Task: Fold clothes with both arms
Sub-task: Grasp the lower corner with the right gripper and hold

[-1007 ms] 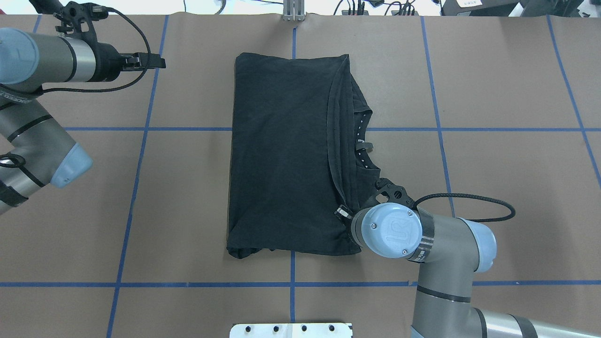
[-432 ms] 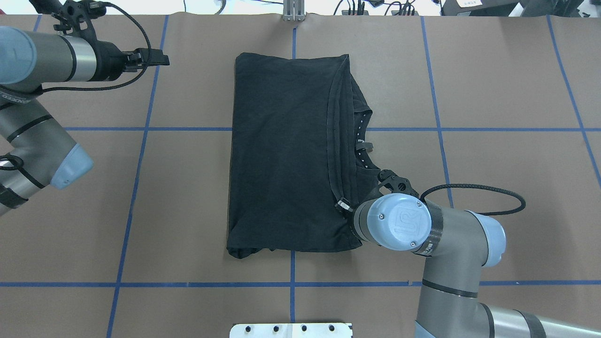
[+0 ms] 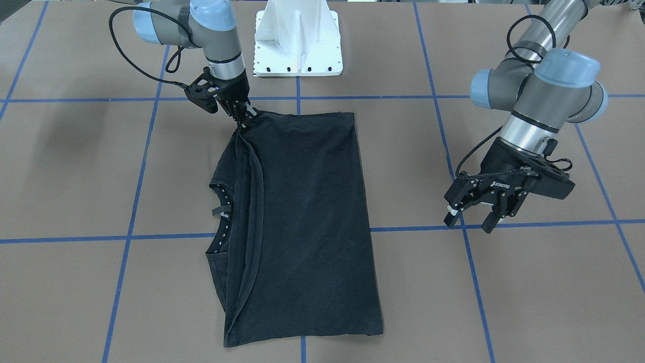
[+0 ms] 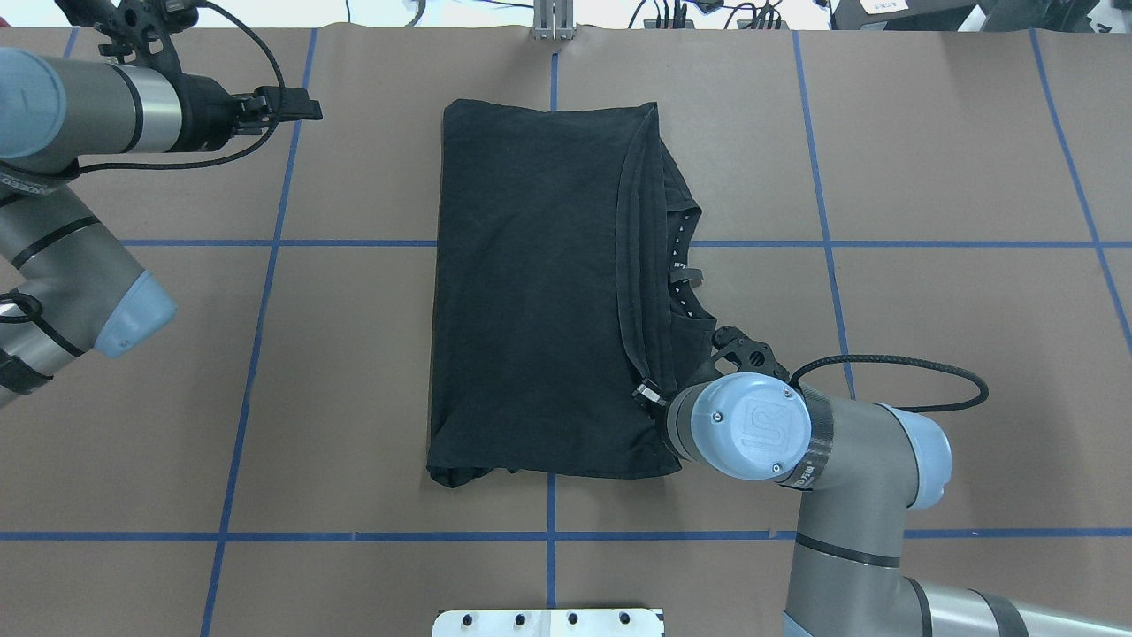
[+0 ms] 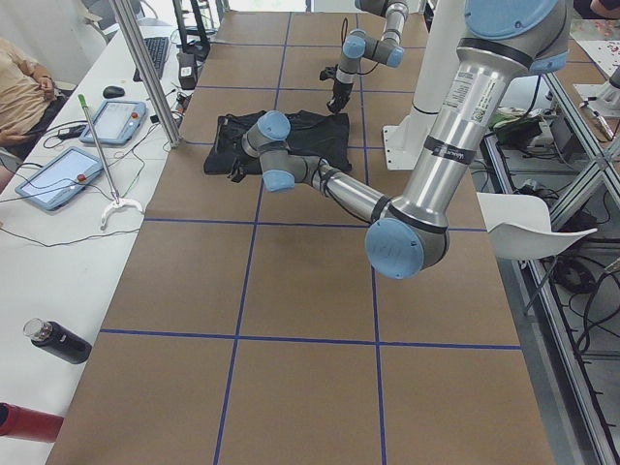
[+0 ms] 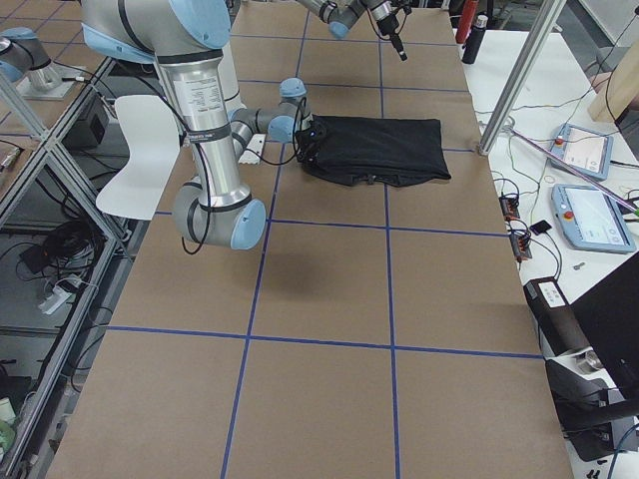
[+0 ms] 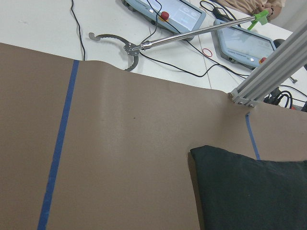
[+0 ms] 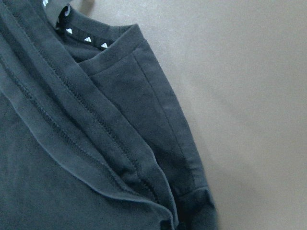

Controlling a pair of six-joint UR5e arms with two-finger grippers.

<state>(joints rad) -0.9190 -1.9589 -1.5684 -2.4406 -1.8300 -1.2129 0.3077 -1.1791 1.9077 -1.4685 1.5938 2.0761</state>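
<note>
The black T-shirt [image 4: 531, 292] lies folded into a long rectangle in the middle of the table, plain side up, with its hem layers and collar showing along its right edge [image 3: 307, 217]. My right gripper [image 4: 648, 395] sits at the shirt's near right corner. In the front-facing view the right gripper [image 3: 248, 120] has its fingers pinched together on the hem there. The right wrist view shows stacked shirt folds [image 8: 96, 143] beside bare table. My left gripper [image 3: 471, 222] hangs open above bare table, well left of the shirt [image 4: 305, 109]. The left wrist view catches one shirt corner [image 7: 254, 191].
The white pedestal base [image 3: 298, 45] stands at the table's near edge, in front of the shirt. An aluminium post [image 4: 553, 22] rises at the far edge. A side table beyond holds tablets [image 5: 116, 121] and a grabber stick [image 7: 192, 36]. Brown paper with blue tape lines [image 4: 265, 243] covers the table.
My right wrist has shifted a little to the right while its fingertips stay at the shirt's corner. The left gripper has crept slightly right. The shirt lies as before.
</note>
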